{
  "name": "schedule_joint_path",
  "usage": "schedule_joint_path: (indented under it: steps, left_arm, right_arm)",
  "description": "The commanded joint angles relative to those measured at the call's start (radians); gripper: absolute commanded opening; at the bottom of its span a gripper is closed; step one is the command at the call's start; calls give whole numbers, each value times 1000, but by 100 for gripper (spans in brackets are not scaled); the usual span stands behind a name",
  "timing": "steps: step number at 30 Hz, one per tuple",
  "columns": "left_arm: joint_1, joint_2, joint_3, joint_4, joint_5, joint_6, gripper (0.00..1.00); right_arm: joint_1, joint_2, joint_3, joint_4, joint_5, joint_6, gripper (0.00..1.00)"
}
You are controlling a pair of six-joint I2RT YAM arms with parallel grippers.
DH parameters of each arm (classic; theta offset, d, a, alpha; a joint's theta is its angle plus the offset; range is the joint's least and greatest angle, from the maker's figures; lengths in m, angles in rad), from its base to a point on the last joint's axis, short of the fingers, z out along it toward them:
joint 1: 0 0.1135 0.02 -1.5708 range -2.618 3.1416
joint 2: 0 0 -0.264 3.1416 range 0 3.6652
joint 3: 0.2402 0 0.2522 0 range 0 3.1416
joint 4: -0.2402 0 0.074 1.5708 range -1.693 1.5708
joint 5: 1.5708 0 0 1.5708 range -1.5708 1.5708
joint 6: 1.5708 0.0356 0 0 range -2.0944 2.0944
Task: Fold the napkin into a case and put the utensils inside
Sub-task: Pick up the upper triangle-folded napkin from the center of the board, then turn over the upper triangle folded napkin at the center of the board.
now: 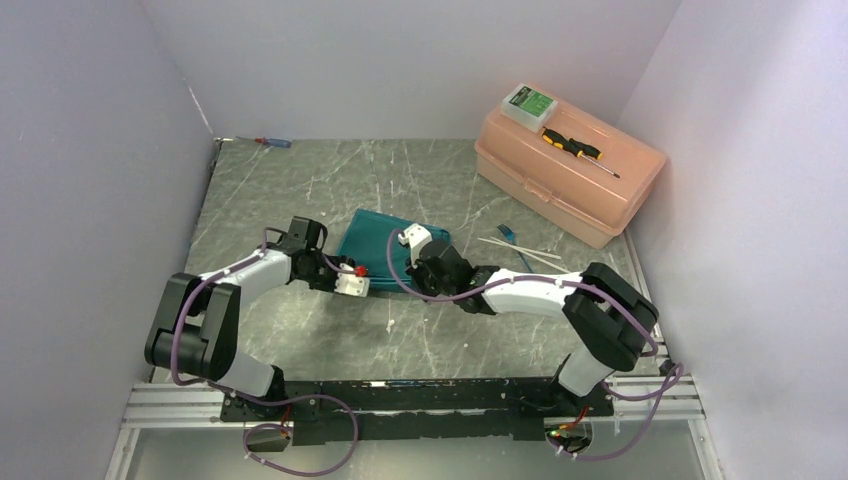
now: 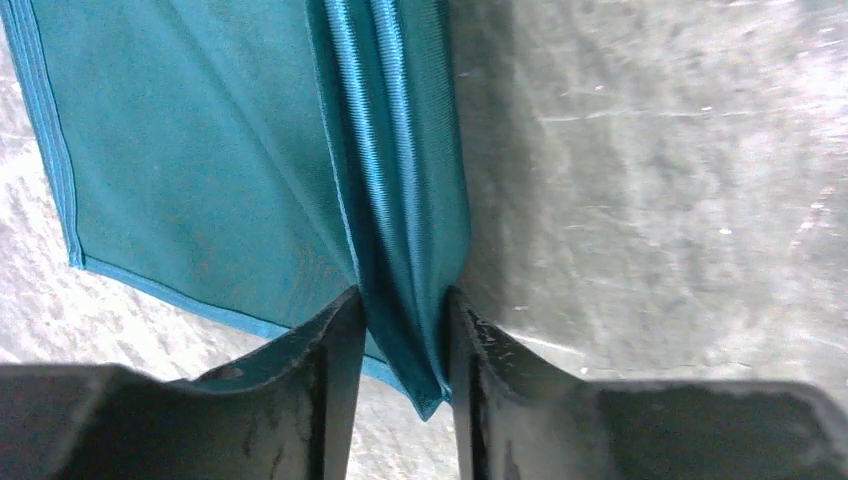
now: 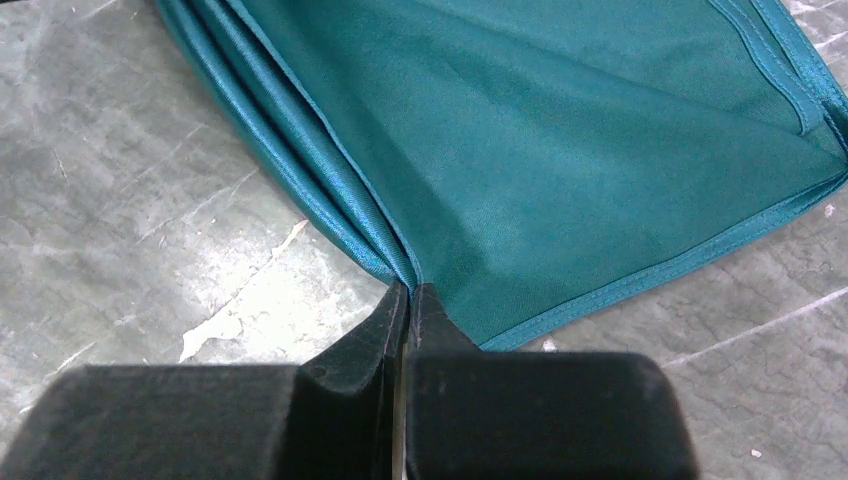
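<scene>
1. One salmon plastic toolbox [image 1: 545, 192] stands shut at the table's [image 1: 300, 190] far right; its contents are hidden. On its lid lie one small green-and-white box [image 1: 529, 103] and two yellow-and-black screwdrivers [image 1: 580, 150].
2. One teal napkin [image 1: 375, 235] lies partly folded mid-table.
3. The left gripper [image 2: 405, 310] pinches a bunched fold of the napkin; the right gripper [image 3: 408, 295] is clamped narrowly on another corner.
4. One blue utensil [image 1: 508, 234] and two white sticks [image 1: 520, 248] lie right of the napkin, outside it.
5. One red-and-blue screwdriver [image 1: 272, 142] lies far left.
</scene>
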Motion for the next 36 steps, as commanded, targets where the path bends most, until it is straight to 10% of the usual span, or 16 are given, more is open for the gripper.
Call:
schedule_joint_path:
  steps: [1,5,14,36]
  left_arm:
    - [-13,58,-31,46,-122,-93,35]
    - [-25,36,-20,83,-150,-175,15]
    - [-39,-52,27,-61,-142,-222,3]
    - [-300,-474,406,-1040,30,-491,3]
  right_arm:
    - [-9,-35,14,42,-20,16,0]
    - [-10,-35,9,40,-24,18,0]
    - [-21,-76,1,31,-25,22,0]
    - [453,-569,69,-609,174,323,0]
